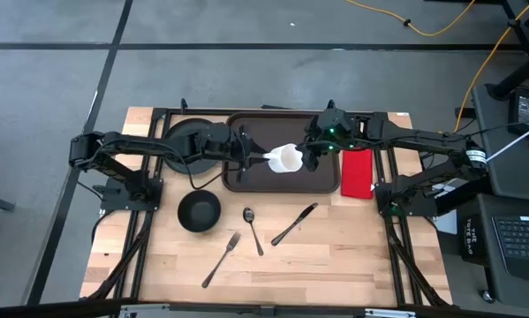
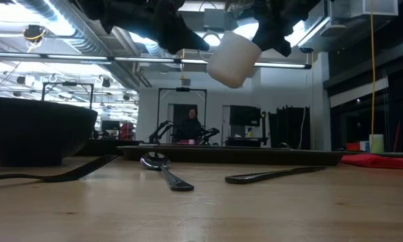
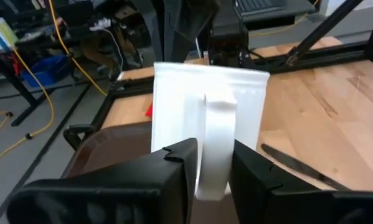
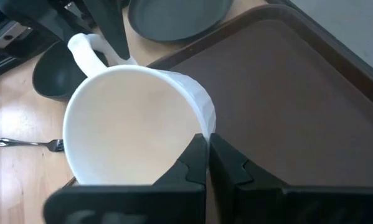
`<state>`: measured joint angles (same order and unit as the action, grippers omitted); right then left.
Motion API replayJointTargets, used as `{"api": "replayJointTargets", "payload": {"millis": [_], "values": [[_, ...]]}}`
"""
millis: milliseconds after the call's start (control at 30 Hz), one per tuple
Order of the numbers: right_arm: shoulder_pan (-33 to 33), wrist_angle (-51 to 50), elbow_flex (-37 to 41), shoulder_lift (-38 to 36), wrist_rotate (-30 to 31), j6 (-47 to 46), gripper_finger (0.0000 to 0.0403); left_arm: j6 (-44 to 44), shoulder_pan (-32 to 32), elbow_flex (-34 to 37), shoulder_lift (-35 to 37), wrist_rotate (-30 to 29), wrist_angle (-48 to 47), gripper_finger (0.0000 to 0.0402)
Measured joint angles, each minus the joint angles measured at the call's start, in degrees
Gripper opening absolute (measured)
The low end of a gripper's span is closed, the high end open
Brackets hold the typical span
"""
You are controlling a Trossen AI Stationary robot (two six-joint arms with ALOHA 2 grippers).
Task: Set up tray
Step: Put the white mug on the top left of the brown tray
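Observation:
A white mug hangs in the air over the dark brown tray, which lies at the table's far middle. Both grippers are shut on the mug. My left gripper comes from the table's left, at the handle. My right gripper comes from the right, at the rim. In the low view the mug is tilted and well above the tabletop. Its mouth faces the right arm. My left gripper pinches the mug's handle between its two fingers, one on each flat side. The fingers reach in nearly level from the table's left. The mug is lifted clear of the tray. My right gripper grips the mug's wall at the rim, one finger inside the mouth and one outside. The fingers slant down from the table's right. The mug hangs tilted, clear of the tray.
A round black plate lies left of the tray, and a red napkin lies right of it. Nearer on the wood are a black bowl, a spoon, a fork and a knife.

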<state>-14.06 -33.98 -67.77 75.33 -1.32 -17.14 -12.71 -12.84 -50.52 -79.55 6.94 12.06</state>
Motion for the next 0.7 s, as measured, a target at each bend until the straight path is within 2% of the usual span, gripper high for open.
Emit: {"api": "replayJointTargets", "payload": {"millis": [367, 567, 700], "values": [[0.0, -0.1, 0.0, 0.0, 0.1, -0.2, 0.0006, -1.5, 0.0, 0.0, 0.0, 0.0, -0.1, 0.0071], [0.0, -0.1, 0.0, 0.0, 0.2, -0.2, 0.0006, -2.6, 0.0, 0.0, 0.0, 0.0, -0.2, 0.0040], [0.0, -0.1, 0.0, 0.0, 0.2, -0.2, 0.0006, -2.7, 0.0, 0.0, 0.0, 0.0, -0.2, 0.0038]]}}
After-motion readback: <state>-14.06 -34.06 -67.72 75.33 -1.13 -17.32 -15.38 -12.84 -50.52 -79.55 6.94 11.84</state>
